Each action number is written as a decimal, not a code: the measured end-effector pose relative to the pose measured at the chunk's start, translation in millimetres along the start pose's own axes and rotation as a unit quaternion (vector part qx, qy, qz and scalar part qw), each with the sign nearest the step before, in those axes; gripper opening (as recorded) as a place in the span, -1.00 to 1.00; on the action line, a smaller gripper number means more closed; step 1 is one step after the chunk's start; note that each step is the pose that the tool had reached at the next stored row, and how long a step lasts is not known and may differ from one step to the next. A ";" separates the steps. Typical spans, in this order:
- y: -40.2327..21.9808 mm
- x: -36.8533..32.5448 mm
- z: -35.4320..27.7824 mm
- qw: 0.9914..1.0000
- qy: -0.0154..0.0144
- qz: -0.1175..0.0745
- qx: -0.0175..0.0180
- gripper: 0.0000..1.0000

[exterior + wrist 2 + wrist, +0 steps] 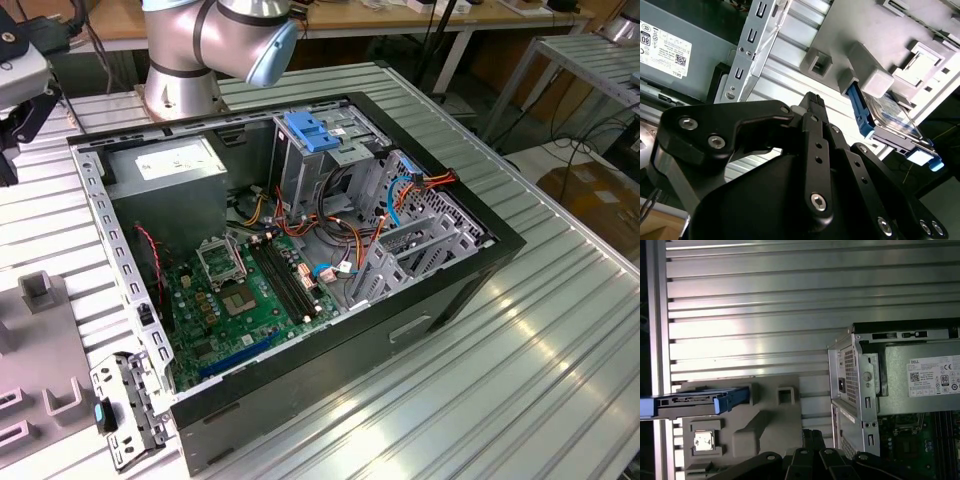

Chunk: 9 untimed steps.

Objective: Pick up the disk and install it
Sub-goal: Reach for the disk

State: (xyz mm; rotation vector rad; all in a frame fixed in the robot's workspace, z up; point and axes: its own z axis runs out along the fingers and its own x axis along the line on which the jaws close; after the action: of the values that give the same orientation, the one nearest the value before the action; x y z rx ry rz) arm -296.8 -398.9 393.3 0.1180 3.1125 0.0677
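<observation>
Tabletop (520, 360): disk (888, 118) edgewise in fixture (40, 292), nine o'clock of case (300, 400), exterior view. Likely stiff, shock-sensitive; grip carrier (858, 107) edges. Fingers (812, 101) closed, empty.

A robotics lab: robot arm (182, 70), open computer case (330, 352) on a slotted aluminium table (525, 385), cabled workbenches (355, 14) behind.

In both wrist views I saw the disk (888, 119) (695, 403) standing on its edge in a slot at one corner of the grey fixture plate (770, 430). It was a flat silver drive with a blue-and-white label. A blue plastic carrier framed it, one end jutting past the plate's edge.
</observation>
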 end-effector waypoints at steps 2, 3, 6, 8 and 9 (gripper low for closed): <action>-0.1 1.6 -0.1 1.000 0.000 0.000 0.000 -0.79; -0.2 3.3 -0.1 1.000 0.000 0.000 0.000 -0.79; -0.5 6.4 -0.2 1.000 0.000 0.000 0.000 -0.79; -0.7 9.5 -0.3 1.000 0.000 0.000 0.000 -0.79; -0.8 10.4 -0.3 1.000 0.000 0.000 0.000 -0.79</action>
State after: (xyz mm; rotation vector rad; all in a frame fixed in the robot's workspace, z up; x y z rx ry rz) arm -307.2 -398.9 393.3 0.1180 3.1126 0.0676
